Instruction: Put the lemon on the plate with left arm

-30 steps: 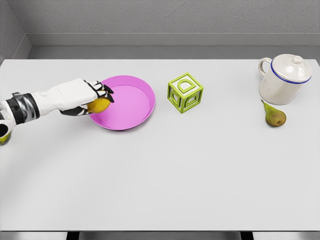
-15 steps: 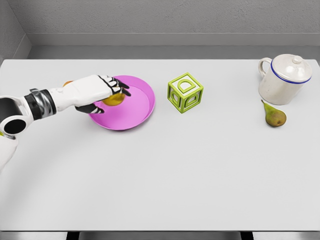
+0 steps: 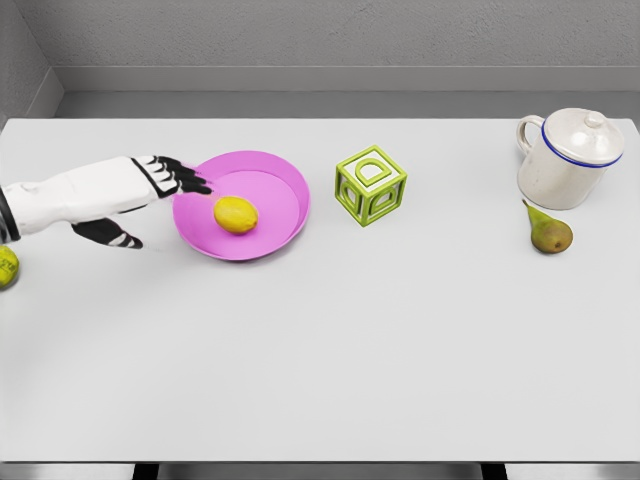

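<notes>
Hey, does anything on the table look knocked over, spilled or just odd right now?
Nothing stands out. The lemon lies inside the pink plate, the left hand is open beside the plate's left rim, the green letter block and lidded white jug stand upright, and the pear sits on the table by the jug.

The left arm (image 3: 60, 200) runs off the picture's left edge, so only its forearm and hand show. A small yellow-green object (image 3: 6, 267) beside it is cut by the same edge and cannot be identified. The table's near edge is visible just above the bottom.
</notes>
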Available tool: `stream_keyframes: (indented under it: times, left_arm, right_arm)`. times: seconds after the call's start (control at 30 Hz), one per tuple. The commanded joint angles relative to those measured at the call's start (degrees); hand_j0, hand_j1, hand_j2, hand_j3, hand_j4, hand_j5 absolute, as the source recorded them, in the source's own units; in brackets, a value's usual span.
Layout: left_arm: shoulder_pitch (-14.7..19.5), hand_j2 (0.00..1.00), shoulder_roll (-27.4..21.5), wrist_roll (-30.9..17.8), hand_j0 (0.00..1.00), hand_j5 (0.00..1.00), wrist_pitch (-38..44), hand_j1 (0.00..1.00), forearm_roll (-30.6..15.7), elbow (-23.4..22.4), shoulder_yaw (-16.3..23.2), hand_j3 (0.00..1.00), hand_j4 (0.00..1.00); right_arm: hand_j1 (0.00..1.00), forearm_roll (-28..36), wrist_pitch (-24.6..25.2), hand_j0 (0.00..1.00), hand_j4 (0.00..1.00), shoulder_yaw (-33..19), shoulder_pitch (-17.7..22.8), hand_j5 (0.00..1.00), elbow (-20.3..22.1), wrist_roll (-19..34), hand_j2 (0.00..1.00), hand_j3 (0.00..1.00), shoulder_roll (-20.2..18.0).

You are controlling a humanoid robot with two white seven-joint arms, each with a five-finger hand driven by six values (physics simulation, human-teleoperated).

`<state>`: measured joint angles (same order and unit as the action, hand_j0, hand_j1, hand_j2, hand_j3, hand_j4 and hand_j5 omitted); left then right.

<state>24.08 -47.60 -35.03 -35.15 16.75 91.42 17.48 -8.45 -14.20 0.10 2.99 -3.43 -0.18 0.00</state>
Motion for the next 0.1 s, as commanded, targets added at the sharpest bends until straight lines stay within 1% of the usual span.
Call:
stream_keyframes:
  times: [0.0,0.07]
  left_arm:
    - [0.0,1.00,-3.9,0.0,1.00,1.00,0.2,1.00,-3.6,-1.2,-0.3,1.00,1.00]
    - [0.0,1.00,-4.0,0.0,1.00,1.00,0.2,1.00,-3.5,-2.7,-0.2,1.00,1.00]
  right_arm:
    - [1.00,0.0,0.0,1.00,1.00,0.0,0.0,1.00,0.0,0.0,1.00,1.00,0.0]
    - [1.00,0.0,0.0,1.00,1.00,0.0,0.0,1.00,0.0,0.0,1.00,1.00,0.0]
